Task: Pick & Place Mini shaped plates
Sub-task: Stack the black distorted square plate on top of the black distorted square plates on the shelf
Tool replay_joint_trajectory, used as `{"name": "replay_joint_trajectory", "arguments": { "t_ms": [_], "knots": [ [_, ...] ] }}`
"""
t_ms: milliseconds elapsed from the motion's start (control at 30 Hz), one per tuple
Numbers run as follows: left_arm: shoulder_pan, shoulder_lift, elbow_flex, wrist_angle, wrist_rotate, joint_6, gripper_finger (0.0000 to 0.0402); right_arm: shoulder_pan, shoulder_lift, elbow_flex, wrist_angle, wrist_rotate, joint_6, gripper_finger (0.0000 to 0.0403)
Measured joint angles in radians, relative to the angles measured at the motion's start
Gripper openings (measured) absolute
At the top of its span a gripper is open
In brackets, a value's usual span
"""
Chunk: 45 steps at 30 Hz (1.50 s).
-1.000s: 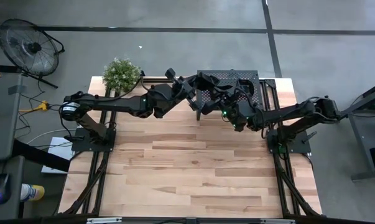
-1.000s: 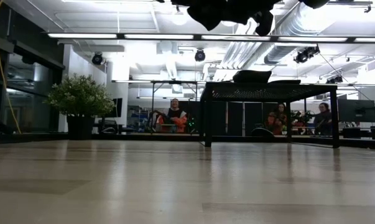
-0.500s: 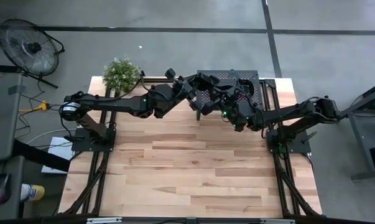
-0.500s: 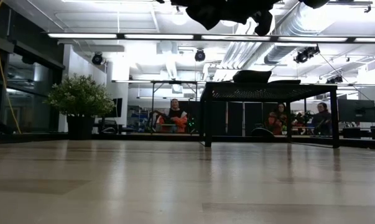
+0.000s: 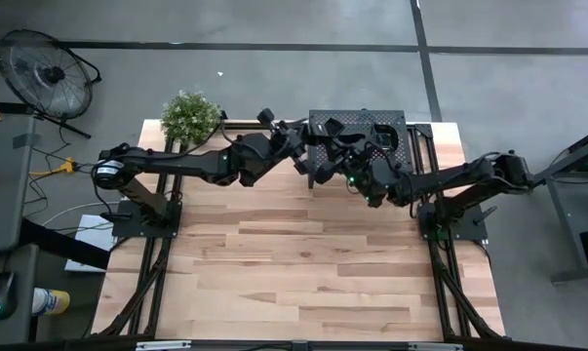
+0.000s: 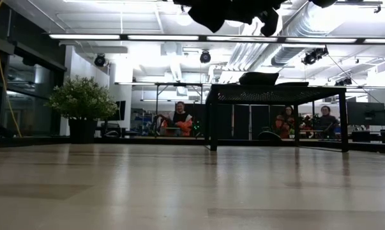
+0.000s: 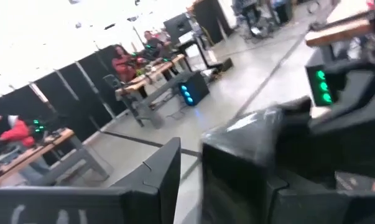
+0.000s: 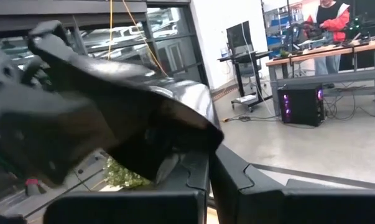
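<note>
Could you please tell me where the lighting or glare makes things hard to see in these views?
High view: the light is even, but the black rack and the dark arms merge. Low view: bright ceiling strips behind leave the rack a silhouette. Left wrist view: glare whitens the room's upper part. Right wrist view: the plate is dark, with a pale sheen along its edge.

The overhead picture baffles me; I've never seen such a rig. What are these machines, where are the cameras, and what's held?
Two robot arms work at a wooden table. One camera looks down from above, one sits at tabletop level, and one rides on each wrist. A black perforated rack and a potted plant stand at the far edge. Above the rack's left edge the right gripper seems shut on a glossy black mini plate, with the left gripper open beside it.
</note>
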Motion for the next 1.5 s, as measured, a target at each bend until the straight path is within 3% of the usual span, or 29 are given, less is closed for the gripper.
{"name": "replay_joint_trajectory", "arguments": {
  "t_ms": [267,533,700,900,1167,1300,1500],
  "knots": [
    [0.000,-0.013,0.001,-0.006,-0.052,0.035,0.0124,-0.021,0.000,0.000,0.001,-0.007,0.002,0.0000],
    [-0.039,-0.026,0.001,-0.107,-0.053,0.044,0.0124,-0.056,-0.028,-0.001,-0.020,-0.009,0.000,0.0000],
    [-0.066,-0.043,0.001,-0.172,-0.112,0.058,0.0124,-0.083,-0.076,-0.001,-0.109,-0.016,-0.003,0.0000],
    [-0.062,-0.145,0.002,-0.246,-0.095,-0.043,0.0124,-0.122,-0.170,-0.002,-0.207,-0.086,0.002,0.0000],
    [-0.048,-0.295,0.002,-0.503,0.029,-0.190,0.0124,-0.182,-0.336,-0.002,-0.387,-0.168,0.003,0.0000],
    [-0.050,-0.357,0.002,-0.624,0.041,-0.220,0.0124,-0.227,-0.423,0.003,-0.493,-0.227,0.049,0.0000],
    [-0.025,-0.441,0.001,-0.787,0.041,-0.278,0.0124,-0.300,-0.447,0.171,-0.829,-0.292,0.079,0.0000]
  ]
}}
